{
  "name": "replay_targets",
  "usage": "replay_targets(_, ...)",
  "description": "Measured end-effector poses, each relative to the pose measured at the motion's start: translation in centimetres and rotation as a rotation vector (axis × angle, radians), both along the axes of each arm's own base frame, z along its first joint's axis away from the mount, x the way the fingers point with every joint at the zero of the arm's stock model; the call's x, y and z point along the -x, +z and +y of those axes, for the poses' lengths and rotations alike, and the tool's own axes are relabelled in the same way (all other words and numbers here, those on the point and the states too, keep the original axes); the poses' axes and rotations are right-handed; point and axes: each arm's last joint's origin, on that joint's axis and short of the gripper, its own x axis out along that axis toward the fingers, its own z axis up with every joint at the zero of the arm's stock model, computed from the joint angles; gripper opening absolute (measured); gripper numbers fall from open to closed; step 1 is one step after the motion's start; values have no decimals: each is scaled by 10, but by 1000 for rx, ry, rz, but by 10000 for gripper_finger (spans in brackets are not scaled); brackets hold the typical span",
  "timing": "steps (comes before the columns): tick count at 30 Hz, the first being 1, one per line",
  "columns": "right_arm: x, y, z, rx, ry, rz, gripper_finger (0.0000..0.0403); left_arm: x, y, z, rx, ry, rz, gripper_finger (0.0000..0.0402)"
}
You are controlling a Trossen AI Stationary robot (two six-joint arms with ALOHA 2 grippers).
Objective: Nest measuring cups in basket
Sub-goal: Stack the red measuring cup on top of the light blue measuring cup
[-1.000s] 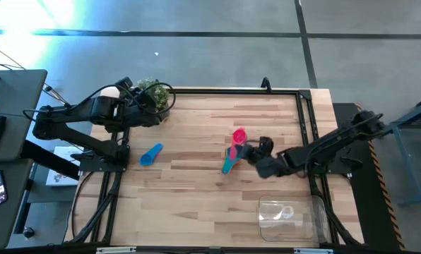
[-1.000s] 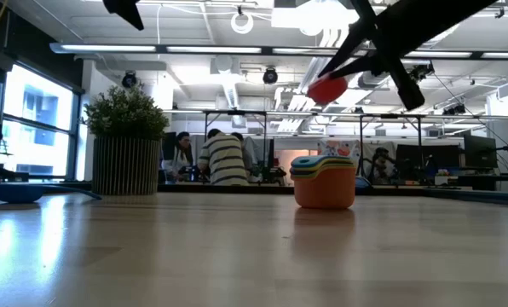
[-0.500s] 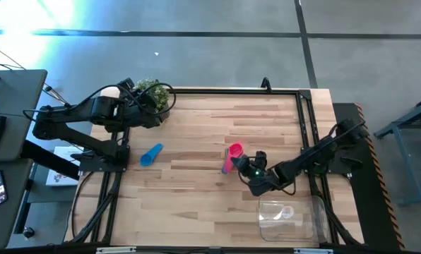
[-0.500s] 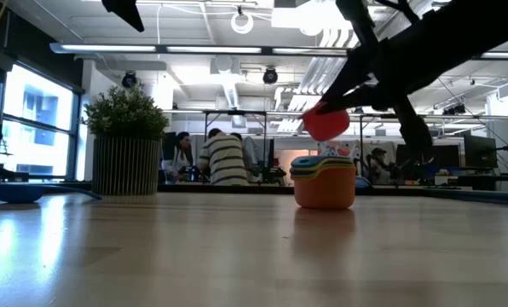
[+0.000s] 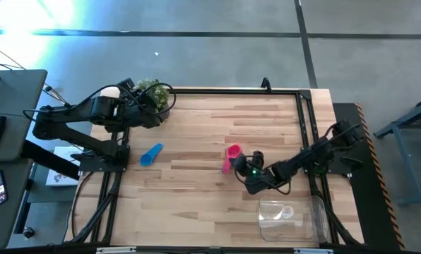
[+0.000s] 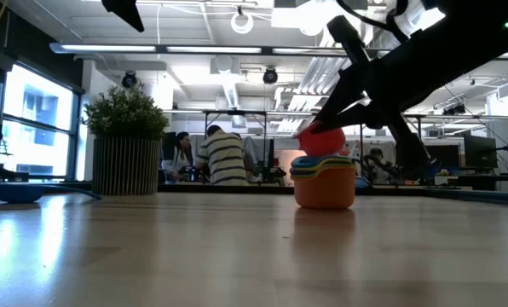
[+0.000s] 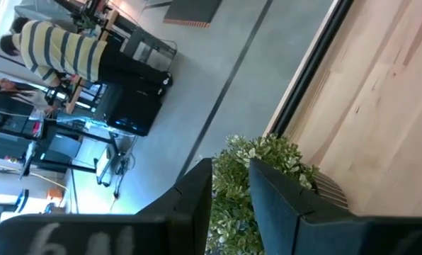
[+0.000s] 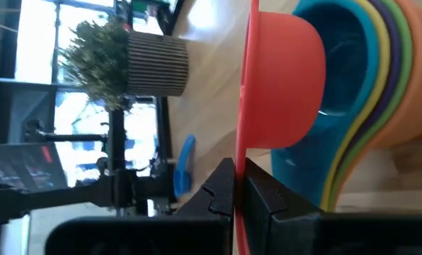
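right wrist view shows your right gripper (image 8: 234, 185) with its fingers pinched tight on the thin rim-handle of the red-orange cup (image 8: 278, 78), bowl poised at the mouth of the nested stack (image 8: 367, 106). that stack sits mid-table, left of the clear basket (image 5: 288, 215) at the near right corner. to seat it well, level the bowl over the teal inner cup (image 8: 338, 64), line its handle with the others, lower straight, then release. the stack reads teal inside, then yellow, purple, green and an orange outer shell. a blue cup (image 5: 151, 154) lies alone, well apart on the left. your left gripper (image 7: 229, 188) waits by the potted plant (image 5: 155, 95) at the far left, fingers narrowly parted, empty.
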Motion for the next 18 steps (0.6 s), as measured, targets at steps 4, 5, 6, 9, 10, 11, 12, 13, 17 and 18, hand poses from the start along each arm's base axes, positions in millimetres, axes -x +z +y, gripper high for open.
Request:
replay_targets(4,-3,-1,-6,-9,20,26,0,0,0,0,16,-9,0,85)
replay_targets(5,-3,-1,-7,-8,20,29,0,0,0,0,19,-11,0,85)
replay_targets(6,-3,-1,-7,-9,20,30,0,0,0,0,20,-11,0,85)
replay_targets(9,-4,-1,-8,-28,40,40,0,0,-1,0,22,-12,0,85)
replay_targets(10,-5,-2,-9,-33,46,43,0,0,-1,0,23,-13,0,85)
replay_targets(11,-5,-2,-9,-34,46,45,0,0,-1,-1,26,-15,0,85)
replay_targets(12,-5,-2,-9,-32,44,45,0,0,-1,-1,30,-17,0,85)
replay_targets(13,-5,-2,-10,-33,40,44,0,0,-1,-1,35,-19,0,85)
replay_targets(17,-5,-2,-12,-39,38,48,0,-1,-1,-1,40,-23,1,85)
replay_targets(18,-5,-2,-12,-39,38,48,0,-1,-1,-1,40,-23,1,85)
